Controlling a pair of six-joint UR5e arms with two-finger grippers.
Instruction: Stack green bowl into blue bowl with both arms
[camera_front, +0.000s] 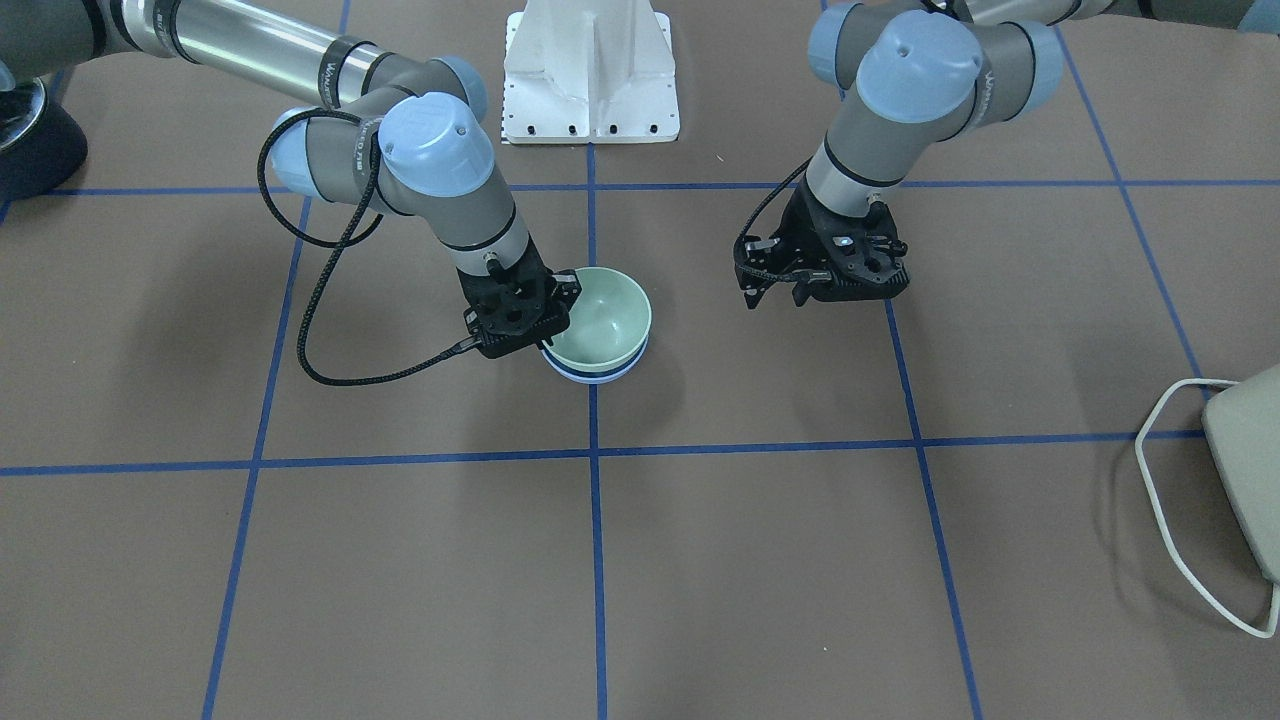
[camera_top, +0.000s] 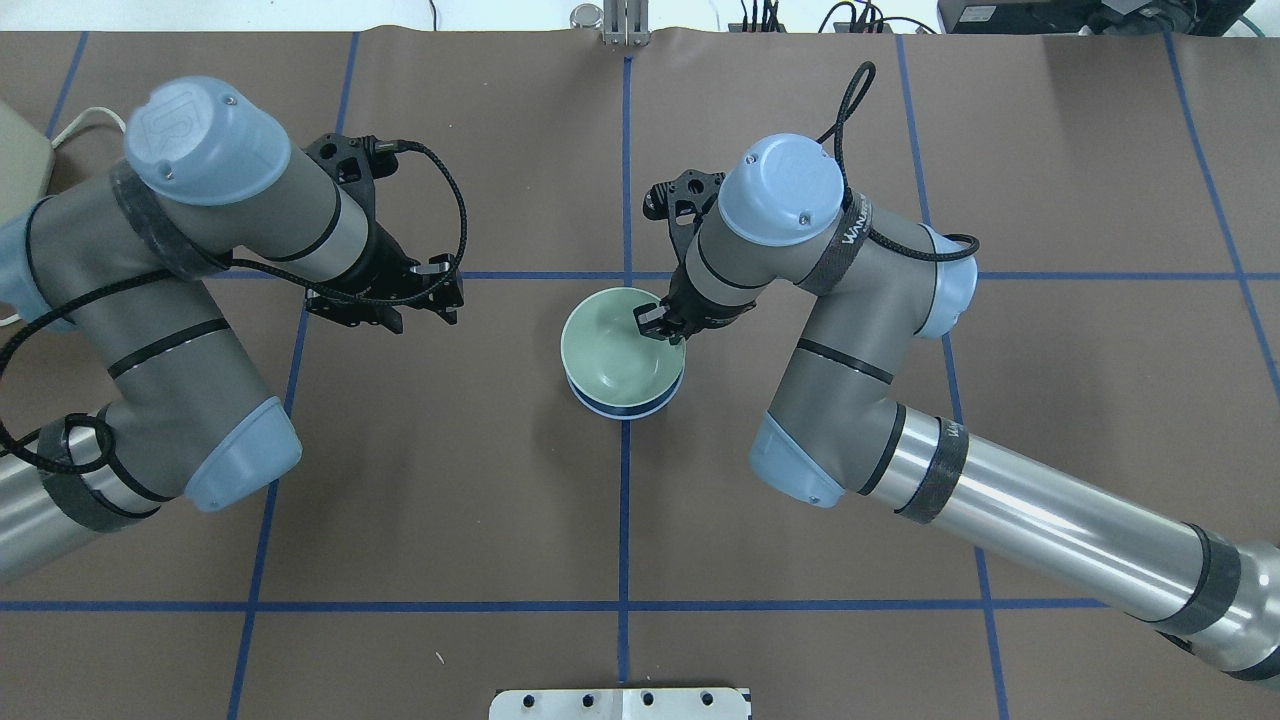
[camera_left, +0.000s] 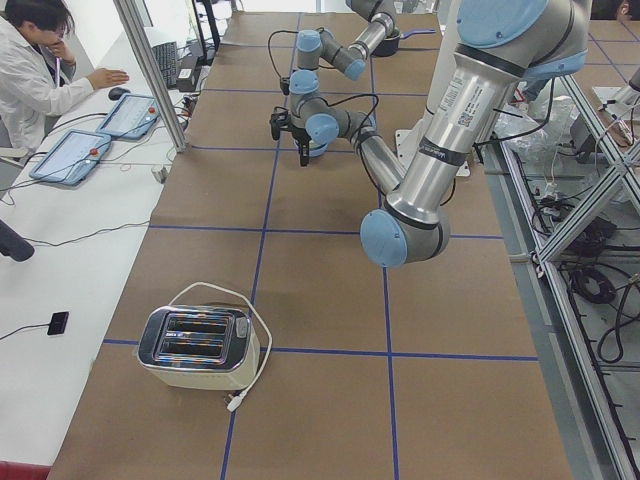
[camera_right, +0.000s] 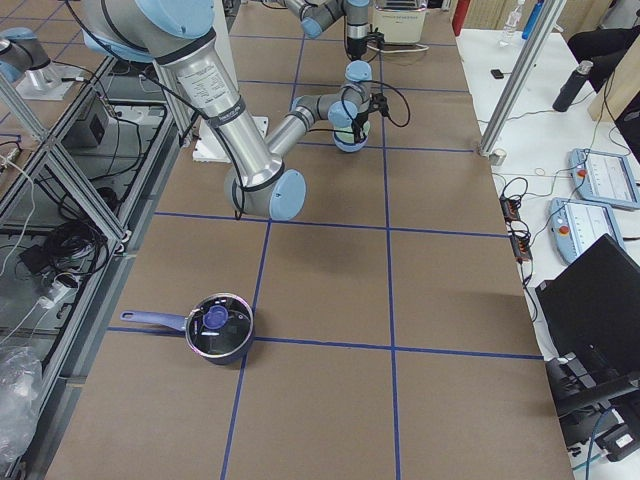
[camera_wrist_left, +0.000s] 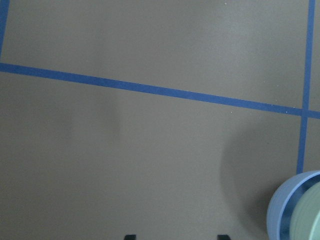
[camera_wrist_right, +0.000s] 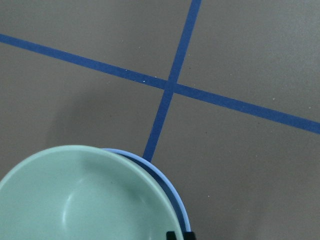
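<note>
The green bowl (camera_front: 600, 320) sits nested, slightly off-centre, in the blue bowl (camera_front: 595, 376) at the table's middle, on a blue tape line. Both show in the overhead view, the green bowl (camera_top: 615, 350) above the blue bowl's band (camera_top: 627, 410). My right gripper (camera_top: 662, 325) is shut on the green bowl's rim, one finger inside and one outside. The right wrist view shows the green bowl (camera_wrist_right: 75, 200) over the blue rim (camera_wrist_right: 172, 192). My left gripper (camera_top: 405, 300) is open and empty, apart from the bowls; the left wrist view catches the bowls' edge (camera_wrist_left: 282, 210).
A toaster (camera_front: 1245, 460) with a white cord stands at the table's end on my left. A dark pot (camera_right: 218, 328) sits at the end on my right. The white base column (camera_front: 590, 70) is behind the bowls. An operator (camera_left: 40, 70) sits beside the table.
</note>
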